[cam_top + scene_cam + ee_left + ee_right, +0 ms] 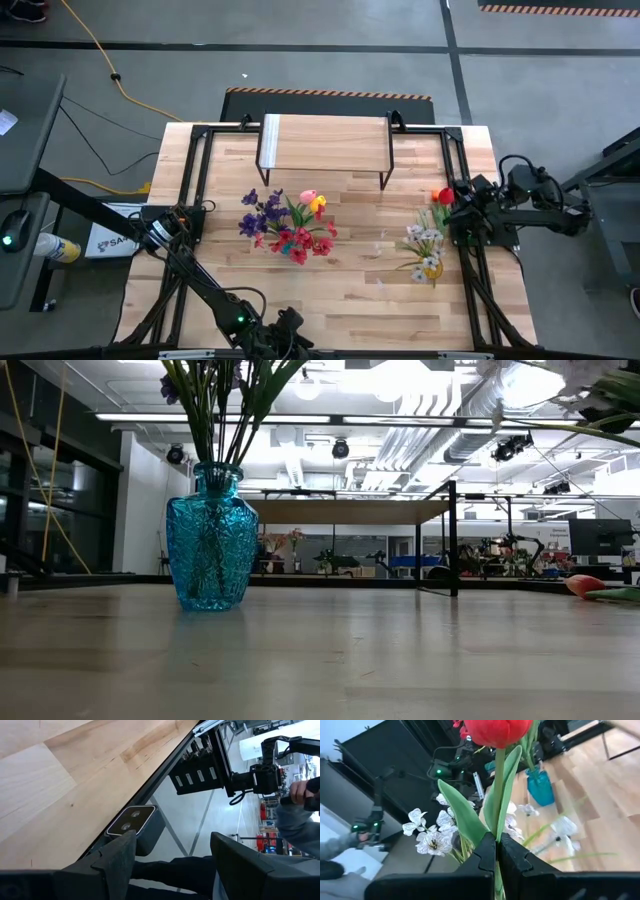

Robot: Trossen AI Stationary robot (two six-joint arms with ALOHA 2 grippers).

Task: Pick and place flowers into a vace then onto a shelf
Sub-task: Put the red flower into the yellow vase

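Wooden worktop [350,280] carries the shelf [325,140] at its far edge, then the blue vase [211,538] of flowers [285,225] mid-left. Right hand [496,851] is clamped on 1 red tulip [496,730]; left hand [172,855] is apart, empty, at the near edge.

purple, red, pink and yellow flowers [287,225] stand upright in a blue glass vase [211,540] before the low light-wood shelf [325,141]; white flowers [425,247] lie right.

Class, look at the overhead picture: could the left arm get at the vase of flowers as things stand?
Probably yes. The left gripper is open and holds nothing, and bare table lies between it and the vase; the right gripper holds a red tulip well aside.
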